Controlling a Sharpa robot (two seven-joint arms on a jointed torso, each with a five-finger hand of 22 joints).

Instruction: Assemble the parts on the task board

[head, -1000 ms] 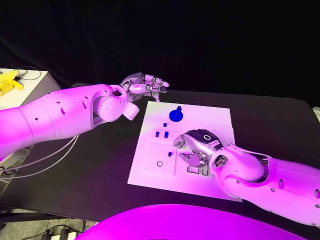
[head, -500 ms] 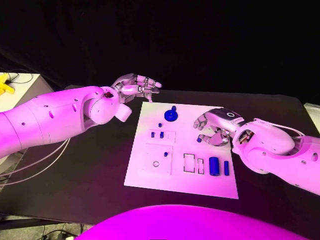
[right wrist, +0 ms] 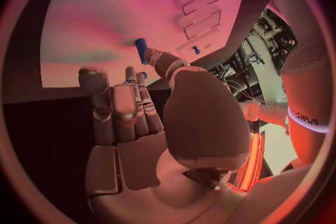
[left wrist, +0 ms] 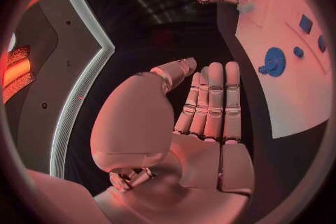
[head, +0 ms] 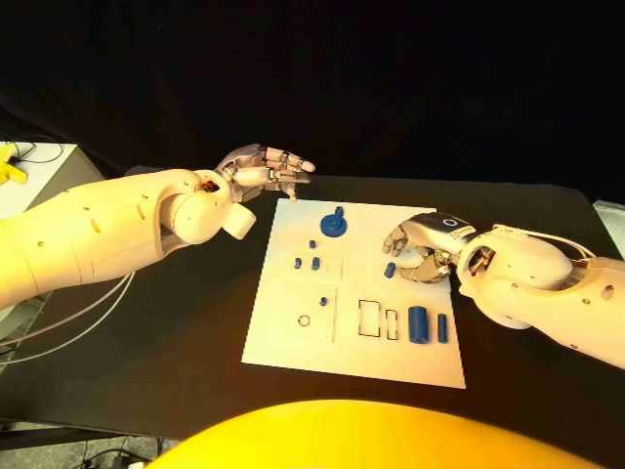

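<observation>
We saw the right hand (head: 423, 256) hovering over the task board (head: 292, 342) with its fingers curled near a small blue peg (head: 391, 270); whether it pinched the peg, we could not tell. A loose contact could tip that peg. The left hand (head: 264, 168) hung open beyond the board's far edge.

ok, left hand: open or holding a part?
Open. The left hand shows gently extended fingers, close together, with a bare palm, hovering off the task board's far corner.
</observation>
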